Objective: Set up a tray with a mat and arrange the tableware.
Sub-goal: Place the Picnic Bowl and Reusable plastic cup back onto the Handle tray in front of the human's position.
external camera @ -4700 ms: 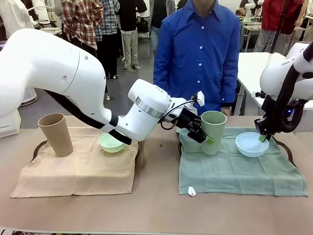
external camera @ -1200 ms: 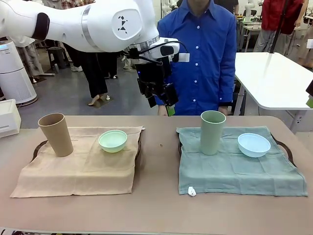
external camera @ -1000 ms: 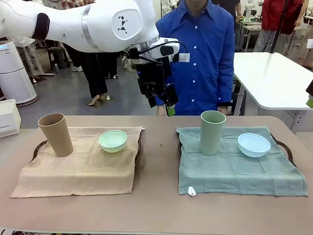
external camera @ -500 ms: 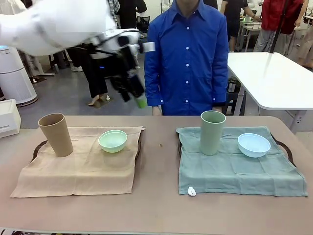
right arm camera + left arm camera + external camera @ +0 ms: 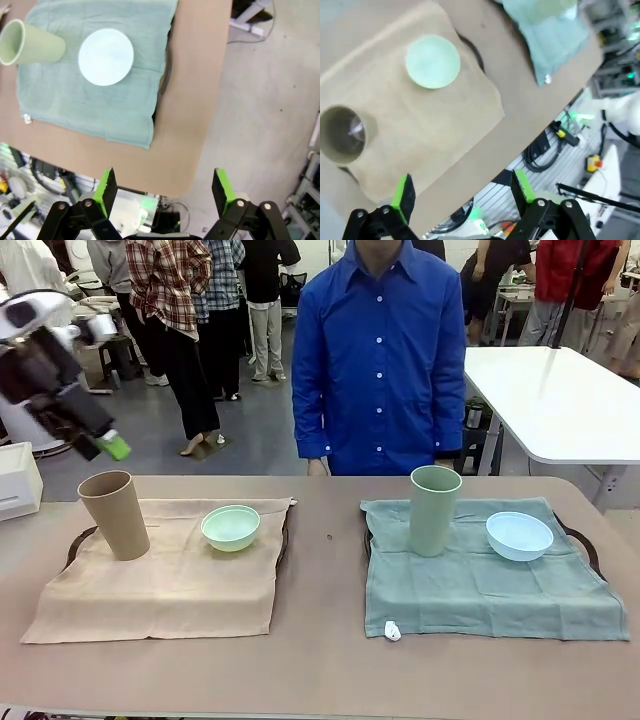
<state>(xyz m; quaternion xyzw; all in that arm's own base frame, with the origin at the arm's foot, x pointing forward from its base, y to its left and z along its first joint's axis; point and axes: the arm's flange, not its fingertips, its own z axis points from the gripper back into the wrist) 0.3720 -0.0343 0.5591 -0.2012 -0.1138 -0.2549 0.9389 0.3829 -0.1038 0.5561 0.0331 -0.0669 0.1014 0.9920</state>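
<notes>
On the worktop two mats lie side by side, each over a dark tray whose rim peeks out at the edges. The tan mat on the left carries the tan cup, standing at its far left corner and leaning slightly, and the mint bowl near its far right corner, well apart from the cup. The green mat on the right carries the sage cup, upright at its far left, and the blue bowl just to the right of it, not touching. A person in a blue shirt stands at the far side of the worktop, arms down. The left hand is raised at the far left, above and in front of the tan cup; in the front view it is blurred, but its own wrist view shows the left hand wide and empty, high over the tan mat with the tan cup and mint bowl below. The right hand is likewise wide and empty, high above the worktop's right edge, looking down on the sage cup, the blue bowl and the green mat.
</notes>
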